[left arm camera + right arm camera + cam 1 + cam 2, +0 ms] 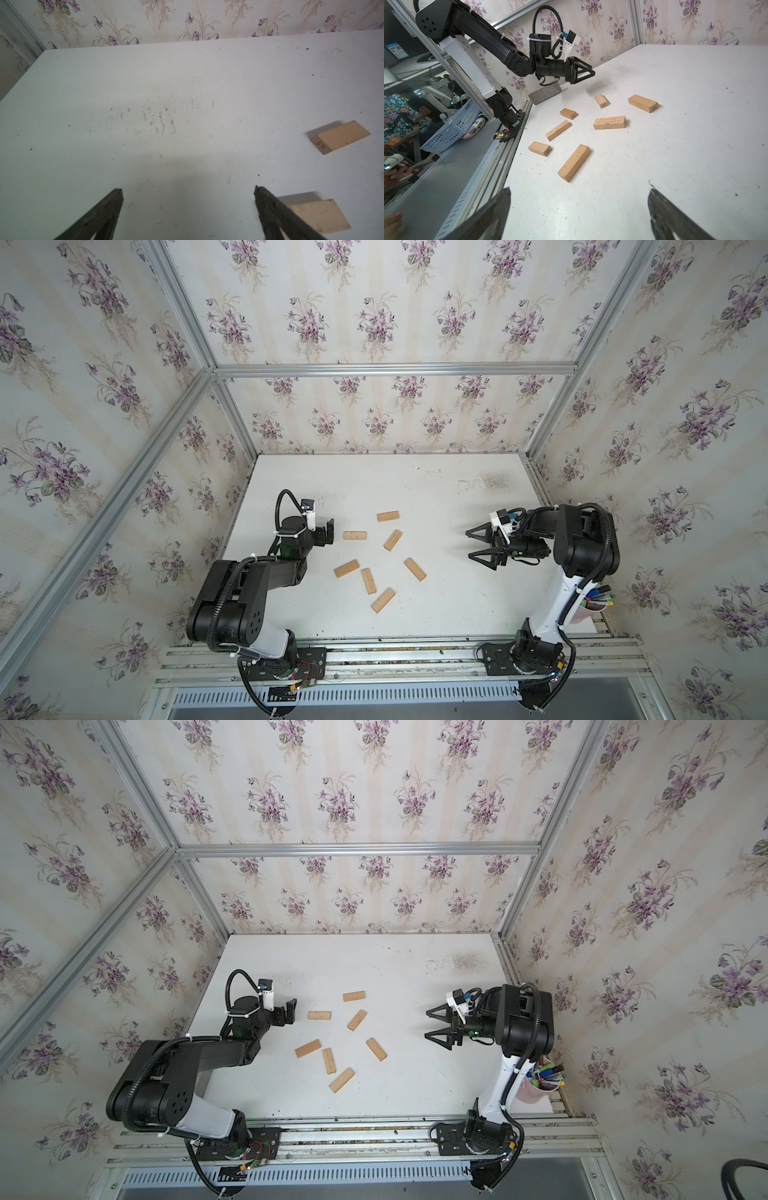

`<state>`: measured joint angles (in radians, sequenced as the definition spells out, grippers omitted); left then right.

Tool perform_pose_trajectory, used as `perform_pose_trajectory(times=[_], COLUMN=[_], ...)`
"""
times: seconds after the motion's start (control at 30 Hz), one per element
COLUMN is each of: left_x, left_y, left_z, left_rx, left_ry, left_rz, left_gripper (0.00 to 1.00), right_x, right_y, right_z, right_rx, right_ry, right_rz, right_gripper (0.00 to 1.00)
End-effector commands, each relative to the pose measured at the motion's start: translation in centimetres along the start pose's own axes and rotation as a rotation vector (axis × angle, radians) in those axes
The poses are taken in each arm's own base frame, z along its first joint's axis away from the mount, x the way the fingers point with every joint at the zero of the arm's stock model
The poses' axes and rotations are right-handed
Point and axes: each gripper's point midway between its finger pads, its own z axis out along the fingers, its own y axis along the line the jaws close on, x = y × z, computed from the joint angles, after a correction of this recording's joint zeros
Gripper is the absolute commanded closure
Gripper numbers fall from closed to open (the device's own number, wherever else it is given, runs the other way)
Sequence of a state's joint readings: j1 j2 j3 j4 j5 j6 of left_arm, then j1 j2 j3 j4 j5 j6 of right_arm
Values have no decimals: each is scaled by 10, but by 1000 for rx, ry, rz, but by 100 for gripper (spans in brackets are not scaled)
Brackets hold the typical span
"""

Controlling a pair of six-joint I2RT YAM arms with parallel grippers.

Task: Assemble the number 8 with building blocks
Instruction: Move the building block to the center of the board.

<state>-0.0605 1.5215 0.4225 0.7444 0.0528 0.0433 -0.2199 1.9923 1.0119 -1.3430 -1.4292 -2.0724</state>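
Observation:
Several tan building blocks lie loose and at different angles in the middle of the white table [436,614], among them one at the far end [388,516], one at the near end [383,600] and one [355,535] closest to my left gripper [330,531]. No number 8 shape shows. My left gripper [188,188] is open and holds nothing; two blocks [340,137] [320,216] lie beside one finger. My right gripper [468,545] [579,187] hangs open and holds nothing at the right of the group, a long block [574,163] lying ahead of it.
A grey stone-like bar [545,93] lies under the left arm by the table's left edge. A pink cup of pens [540,1085] stands at the near right corner. Aluminium rails [395,651] run along the front. A blue perforated basket [452,128] sits outside the enclosure.

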Motion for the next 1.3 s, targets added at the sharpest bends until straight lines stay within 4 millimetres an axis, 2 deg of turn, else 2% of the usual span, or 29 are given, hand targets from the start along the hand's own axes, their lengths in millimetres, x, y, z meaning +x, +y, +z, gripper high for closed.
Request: perform_pose_trajectory(times=[0.0, 0.7, 0.77, 0.83, 0.9, 0.97, 1.0, 1.07, 1.13, 1.2, 1.27], left_x=[-7, -8, -16, -28, -52, -74, -78, -70, -54, -37, -29], left_y=[1, 3, -5, -10, -22, -43, -50, -73, -99, -126, -151], left_z=[-1, -1, -1, -4, -10, -11, -9, 4, 15, 20, 22], left_rx=[-6, -41, -7, 11, 36, 77, 84, 110, 132, 164, 179], left_ry=[-25, -23, -32, 43, 61, 86, 125, 209, 276, 357, 403], left_rz=[8, 16, 48, 67, 115, 148, 159, 222, 315, 381, 429], left_gripper=[1, 1, 1, 1, 1, 1, 1, 1, 1, 1, 1], right_x=[-6, -6, -7, -7, -6, -6, -6, -6, -6, -7, -7], right_y=[0, 0, 0, 0, 0, 0, 0, 0, 0, -1, 0], right_z=[0, 0, 0, 0, 0, 0, 0, 0, 0, 0, -1], right_rx=[17, 17, 16, 17, 16, 16, 16, 16, 16, 19, 20], right_ry=[-28, -28, -27, -28, -27, -28, -27, -28, -27, -29, -30], right_rz=[-372, -371, -374, -372, -371, -370, -371, -370, -372, -372, -372], right_gripper=[0, 0, 0, 0, 0, 0, 0, 0, 0, 0, 0])
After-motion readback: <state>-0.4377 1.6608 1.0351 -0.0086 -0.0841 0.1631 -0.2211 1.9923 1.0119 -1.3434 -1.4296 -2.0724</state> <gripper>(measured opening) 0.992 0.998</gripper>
